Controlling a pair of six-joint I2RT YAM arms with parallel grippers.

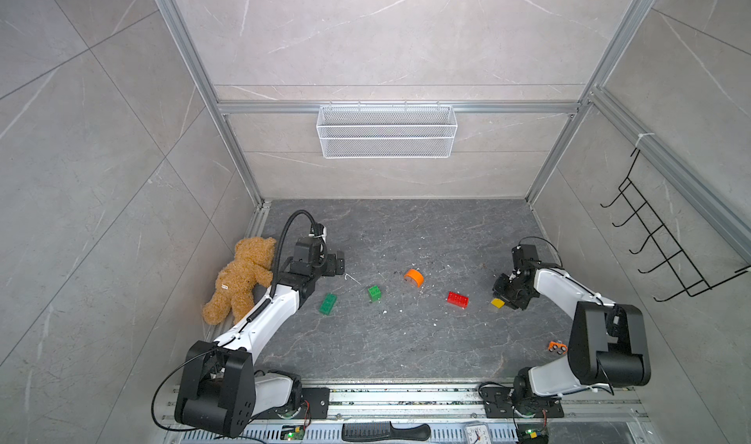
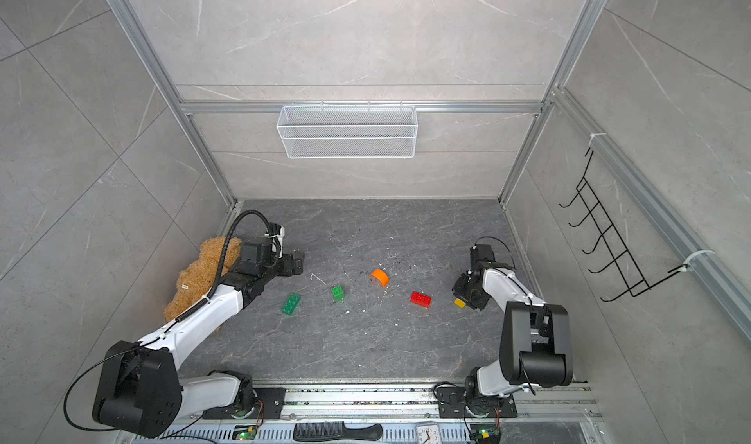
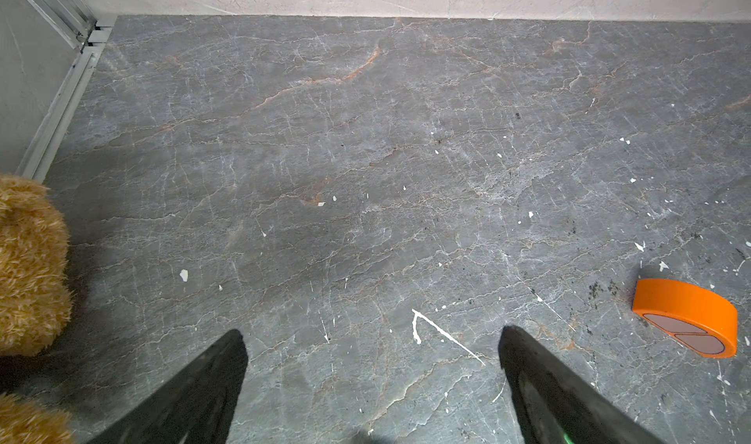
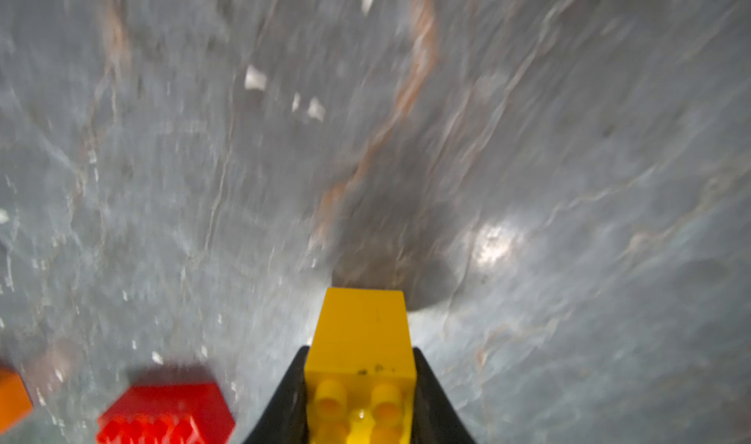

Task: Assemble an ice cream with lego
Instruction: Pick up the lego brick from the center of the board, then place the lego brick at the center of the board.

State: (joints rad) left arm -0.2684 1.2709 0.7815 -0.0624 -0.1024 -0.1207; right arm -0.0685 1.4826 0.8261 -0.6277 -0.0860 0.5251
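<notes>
The lego lies as loose pieces on the dark stone floor; no ice cream figure is in view. My right gripper (image 4: 359, 349) is shut on the yellow brick (image 4: 361, 328), held low at the right (image 1: 496, 303). Beside it lies the red brick (image 1: 458, 299) (image 4: 166, 413). The orange half-round piece (image 1: 414, 277) (image 3: 686, 316) rests on its side mid-floor. A small green brick (image 1: 374, 293) and a long green brick (image 1: 328, 303) lie further left. My left gripper (image 3: 372, 332) hangs open over bare floor (image 1: 339, 262), apart from every brick.
A tan teddy bear (image 1: 244, 279) lies against the left wall behind my left arm. A tiny orange toy (image 1: 557, 346) sits by the right arm's elbow. A white mesh basket (image 1: 386, 131) hangs on the back wall, a black hook rack (image 1: 666, 238) on the right wall.
</notes>
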